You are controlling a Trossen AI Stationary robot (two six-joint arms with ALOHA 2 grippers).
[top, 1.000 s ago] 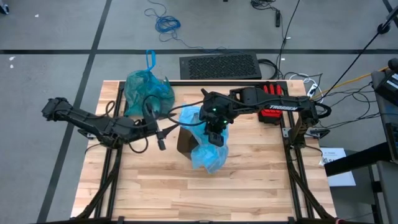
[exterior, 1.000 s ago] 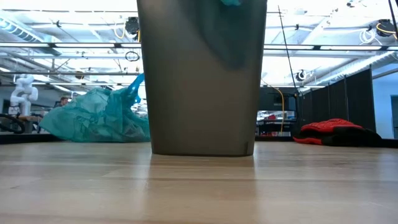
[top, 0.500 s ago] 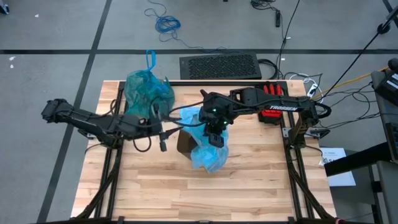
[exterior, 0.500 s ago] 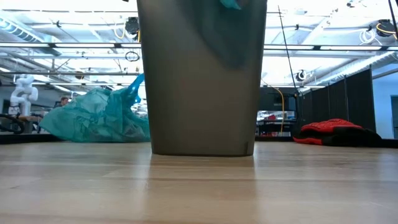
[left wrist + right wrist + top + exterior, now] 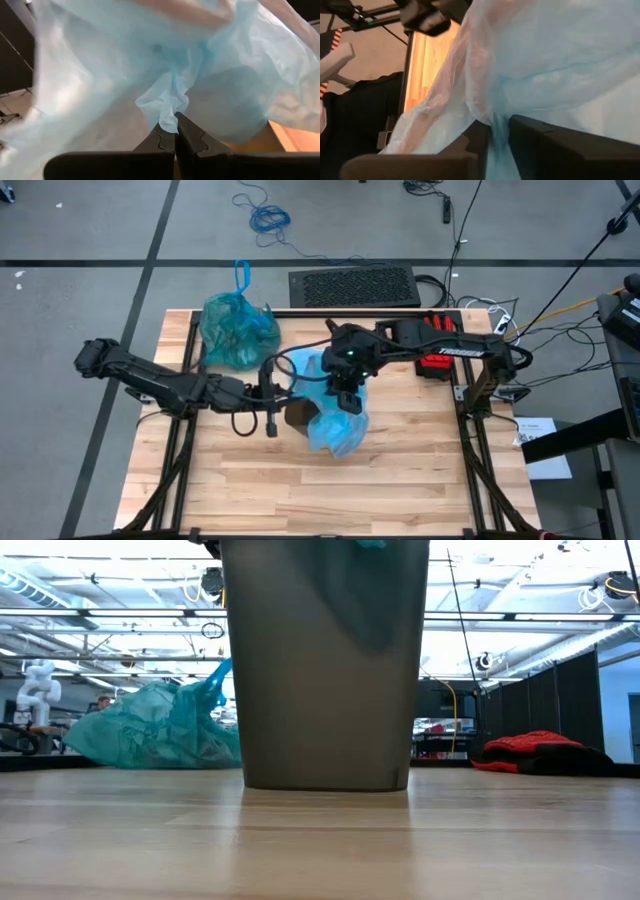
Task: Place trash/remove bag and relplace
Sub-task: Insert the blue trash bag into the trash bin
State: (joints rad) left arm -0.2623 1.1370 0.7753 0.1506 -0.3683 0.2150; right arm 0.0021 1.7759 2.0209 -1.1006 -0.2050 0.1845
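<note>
I see the left hand clamped on the pale blue liner [image 5: 335,425] over the bin [image 5: 325,665], the right hand [image 5: 497,131] opening.

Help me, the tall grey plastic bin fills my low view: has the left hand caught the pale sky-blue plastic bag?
Observer: Yes, the left hand is shut on a fold of the pale sky-blue plastic bag.
Operator: Where is the right hand?
Observer: The right hand sits over the bin, against the same bag's top.
Operator: Is the bin's mouth covered?
Observer: From above, the bag hides most of the bin; only its left side shows.
</note>
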